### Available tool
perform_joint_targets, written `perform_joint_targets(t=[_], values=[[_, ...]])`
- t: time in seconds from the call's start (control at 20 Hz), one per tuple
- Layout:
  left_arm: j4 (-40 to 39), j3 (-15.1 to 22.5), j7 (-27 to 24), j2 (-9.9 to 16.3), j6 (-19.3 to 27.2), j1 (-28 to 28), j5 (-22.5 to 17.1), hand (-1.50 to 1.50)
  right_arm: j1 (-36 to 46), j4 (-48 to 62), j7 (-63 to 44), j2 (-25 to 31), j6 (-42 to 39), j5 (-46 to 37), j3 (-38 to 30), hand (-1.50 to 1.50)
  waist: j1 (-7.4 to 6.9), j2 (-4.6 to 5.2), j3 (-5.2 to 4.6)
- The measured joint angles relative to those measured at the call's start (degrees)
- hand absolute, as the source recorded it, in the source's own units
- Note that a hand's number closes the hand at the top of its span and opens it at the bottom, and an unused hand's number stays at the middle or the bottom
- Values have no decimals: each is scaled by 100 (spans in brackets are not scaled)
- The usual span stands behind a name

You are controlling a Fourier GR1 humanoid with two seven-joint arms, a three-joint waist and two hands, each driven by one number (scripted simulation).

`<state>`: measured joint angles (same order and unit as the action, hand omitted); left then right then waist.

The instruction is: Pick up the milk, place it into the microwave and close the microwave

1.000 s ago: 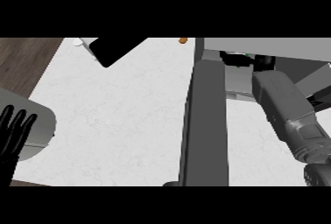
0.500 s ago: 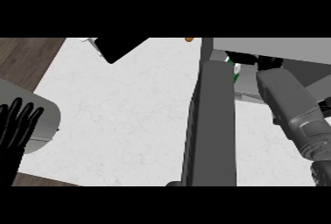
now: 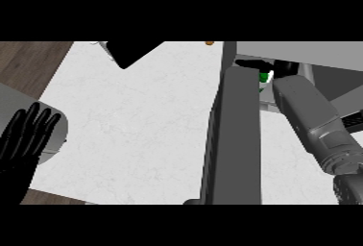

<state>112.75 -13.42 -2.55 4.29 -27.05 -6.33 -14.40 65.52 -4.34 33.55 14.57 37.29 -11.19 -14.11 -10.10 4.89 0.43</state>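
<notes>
Across the middle of the head view, the white counter lies as a broad bare stretch, bounded at the left by brown wood flooring and at the right by the open microwave door, seen edge-on as a long dark grey slab running from the view's lower edge up toward the microwave. Room for moving is wide on the counter left of the door and narrow to its right, where the right forearm fills most of the gap and reaches up into the microwave's opening. Only a dark part of the right hand shows there; whether it grips cannot be told. Just below it, at the door's upper end, a green and white sliver of the milk shows. At lower left the left hand rests with fingers straight and spread, over a grey rounded object.

Compared with a second ago, the door and forearm sit in nearly the same place in view.
</notes>
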Motion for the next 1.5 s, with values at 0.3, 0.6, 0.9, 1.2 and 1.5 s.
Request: perform_joint_targets(t=[0.3,0.6,0.9,1.2,1.5], values=[[-37,150,-49,-59,-9,28,157,-150,-5,-41,60,-110,-383,172,-170,-150,24,-19,-2],[1,326,-53,-163,52,26,357,-150,-144,-30,157,-43,-604,224,-236,-150,97,-52,-3],[22,493,-104,-273,63,-61,495,-150,-292,-32,269,92,-760,239,-270,-150,155,-91,-6],[54,675,-116,-366,134,-67,611,-150,-432,-59,449,82,-1092,296,-333,-150,235,-135,-6],[54,877,-208,-413,240,-185,753,-150,-691,-100,740,67,-1405,397,-441,-150,335,-184,-8]])
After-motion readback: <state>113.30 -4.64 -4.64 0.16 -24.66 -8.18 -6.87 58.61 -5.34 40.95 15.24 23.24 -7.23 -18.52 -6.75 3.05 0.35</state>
